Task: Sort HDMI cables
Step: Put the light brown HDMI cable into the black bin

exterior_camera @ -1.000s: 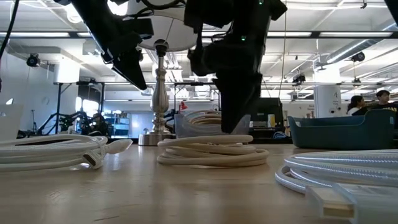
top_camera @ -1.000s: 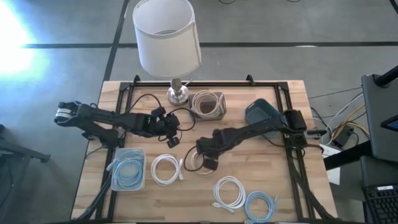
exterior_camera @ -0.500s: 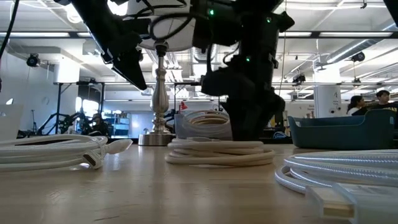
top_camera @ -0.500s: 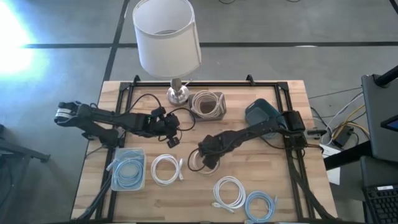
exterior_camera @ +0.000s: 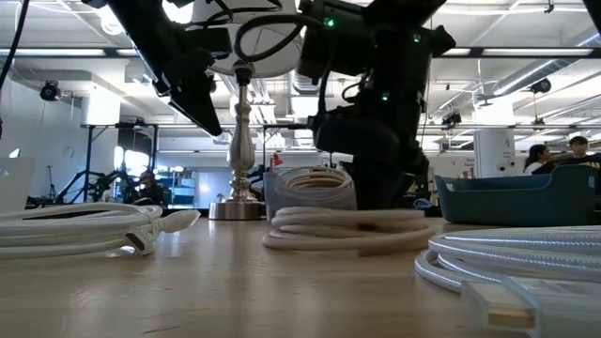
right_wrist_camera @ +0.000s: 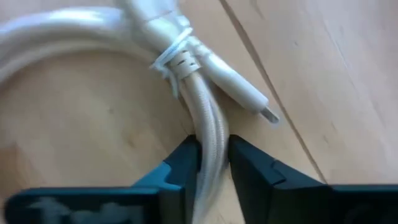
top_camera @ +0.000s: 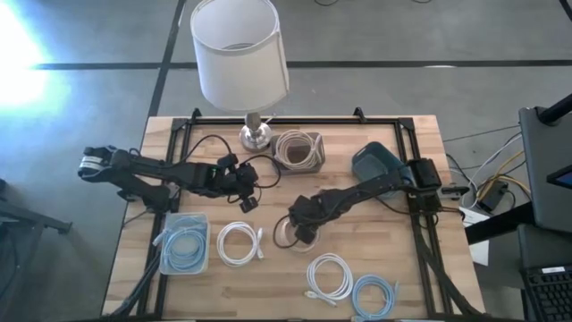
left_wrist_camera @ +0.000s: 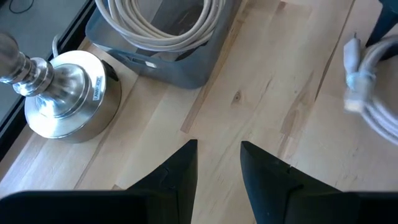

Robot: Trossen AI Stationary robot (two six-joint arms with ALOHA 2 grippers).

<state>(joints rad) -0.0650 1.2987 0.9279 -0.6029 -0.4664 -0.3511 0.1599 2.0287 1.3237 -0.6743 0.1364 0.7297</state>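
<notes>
A beige HDMI cable coil (top_camera: 286, 234) lies flat on the table's middle, with my right gripper (top_camera: 300, 231) down on it and shut on its strands. My left gripper (left_wrist_camera: 217, 163) hangs open above bare wood left of centre, with nothing between its fingers. A light-blue coil (top_camera: 185, 243) lies in a clear bin. A white coil (top_camera: 239, 243) rests beside that bin. Another white coil (top_camera: 329, 275) and a light-blue coil (top_camera: 374, 293) lie near the front edge. A beige coil (top_camera: 298, 149) sits in a grey bin at the back. My right gripper pinches the coil's bundled strands (right_wrist_camera: 205, 146) between its two fingers, just short of the tie (right_wrist_camera: 176, 59) and the plug (right_wrist_camera: 249, 99). The fingers come from above, pointing down, and lie across the strands. The coil (exterior_camera: 352, 230) lies flat on the table.
A lamp with a white shade (top_camera: 239, 54) and a metal foot (left_wrist_camera: 65, 93) stands at the back edge. A blue-grey bin (top_camera: 375, 161) is at the back right. A black frame (top_camera: 416, 224) runs along the table's sides. People show in the room far behind.
My right gripper has come down onto the beige coil and rolled about its own axis. The coil has slid a little toward the table's right edge, still flat on the wood.
</notes>
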